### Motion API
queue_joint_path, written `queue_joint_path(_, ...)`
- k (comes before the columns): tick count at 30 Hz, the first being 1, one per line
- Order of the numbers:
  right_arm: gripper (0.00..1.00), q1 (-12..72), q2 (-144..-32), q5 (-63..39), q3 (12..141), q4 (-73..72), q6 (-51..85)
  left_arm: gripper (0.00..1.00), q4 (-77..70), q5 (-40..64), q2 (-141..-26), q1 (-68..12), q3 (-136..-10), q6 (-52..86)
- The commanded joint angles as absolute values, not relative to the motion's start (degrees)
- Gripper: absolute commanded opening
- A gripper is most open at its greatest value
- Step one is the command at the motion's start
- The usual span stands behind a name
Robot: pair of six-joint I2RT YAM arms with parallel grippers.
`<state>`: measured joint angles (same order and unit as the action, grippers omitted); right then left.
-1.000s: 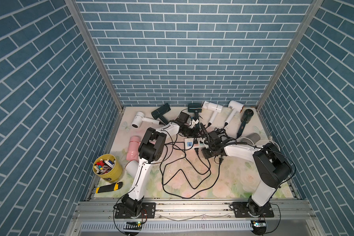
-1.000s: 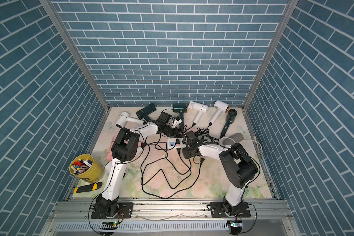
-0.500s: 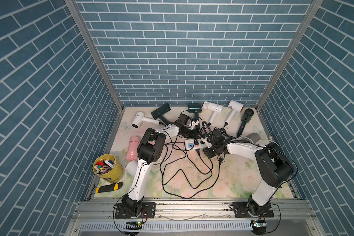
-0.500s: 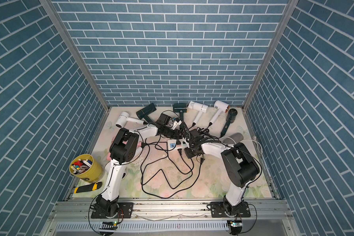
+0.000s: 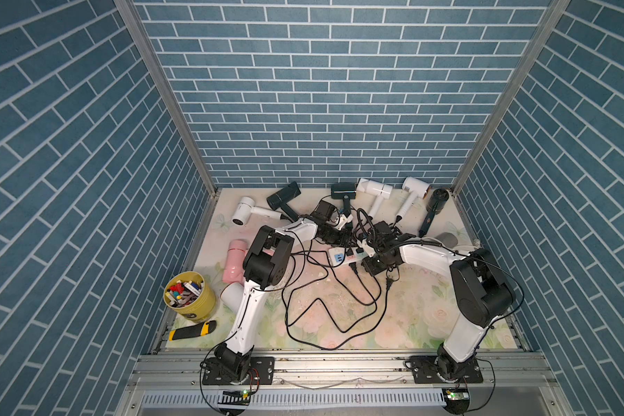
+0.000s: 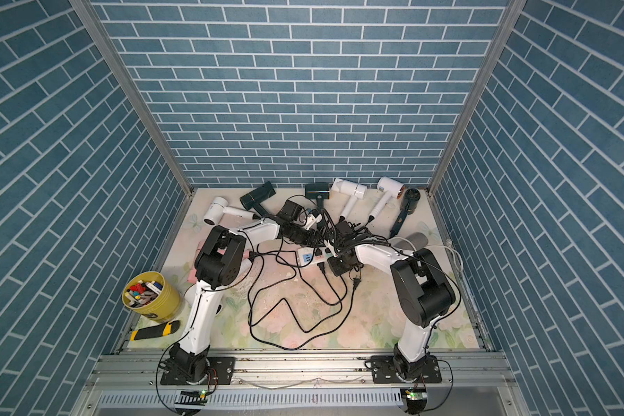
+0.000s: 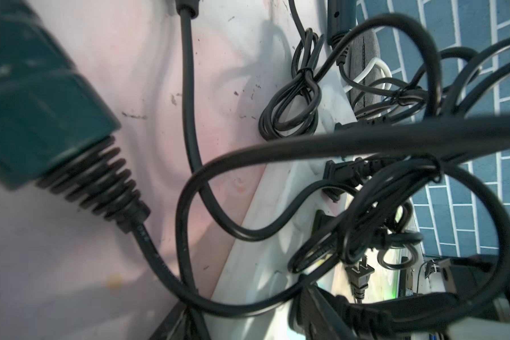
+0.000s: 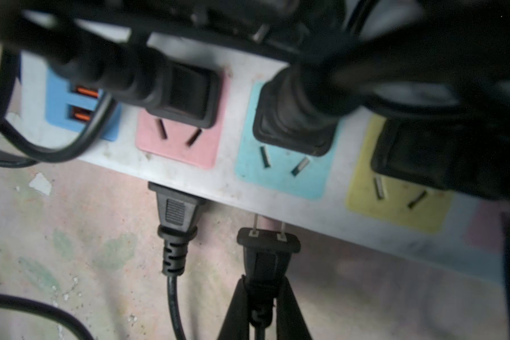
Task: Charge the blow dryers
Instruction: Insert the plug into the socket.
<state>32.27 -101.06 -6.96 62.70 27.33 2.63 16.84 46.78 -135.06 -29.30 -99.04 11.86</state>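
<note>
Several blow dryers lie along the back: white [image 5: 244, 212], dark green [image 5: 283, 196], dark [image 5: 343, 191], white [image 5: 373, 188], white [image 5: 415, 187] and dark [image 5: 436, 201]. A pink dryer [image 5: 235, 261] lies at the left. The white power strip [image 5: 339, 257] [image 8: 236, 182] has black plugs in its pink, cyan and yellow sockets. My right gripper [image 8: 262, 297] [image 5: 366, 262] is shut on a two-prong plug [image 8: 267, 247], whose prongs point at the strip's side edge. My left gripper [image 7: 248, 321] [image 5: 346, 239] straddles the strip [image 7: 256, 273], a finger on each side. A dark green dryer handle [image 7: 36, 117] lies close by.
Tangled black cords [image 5: 332, 306] loop over the floral mat, and another plug [image 8: 175, 206] is plugged into the strip's side edge. A yellow cup of pens [image 5: 190, 295] and a yellow-black knife [image 5: 191, 330] sit front left. A grey cylinder [image 5: 447, 238] lies at the right.
My right gripper has shifted slightly beside the strip, keeping hold of the plug. The left arm has stayed where it was.
</note>
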Motion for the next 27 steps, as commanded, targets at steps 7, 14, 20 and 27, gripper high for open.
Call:
queue_joint_path(7, 0.0, 32.16, -103.88, 0.78, 65.89, 25.62, -1.14, 0.59, 27.59, 44.8, -140.12, -30.57, -97.1, 11.21)
queue_joint_path(14, 0.0, 32.17, -104.69, 1.42, 65.06, 22.26, -0.86, 0.59, 27.95, 44.83, -140.3, -30.52, -97.26, 10.72)
queue_joint_path(20, 0.0, 31.77, -103.08, 1.56, 64.93, 21.57, -2.91, 0.59, 28.1, 45.16, -140.53, -30.59, -97.53, 10.57)
queue_joint_path(27, 0.0, 30.42, -102.66, -2.97, 68.01, 23.14, -3.05, 0.58, 28.74, 45.36, -140.82, -31.07, -97.82, 9.95)
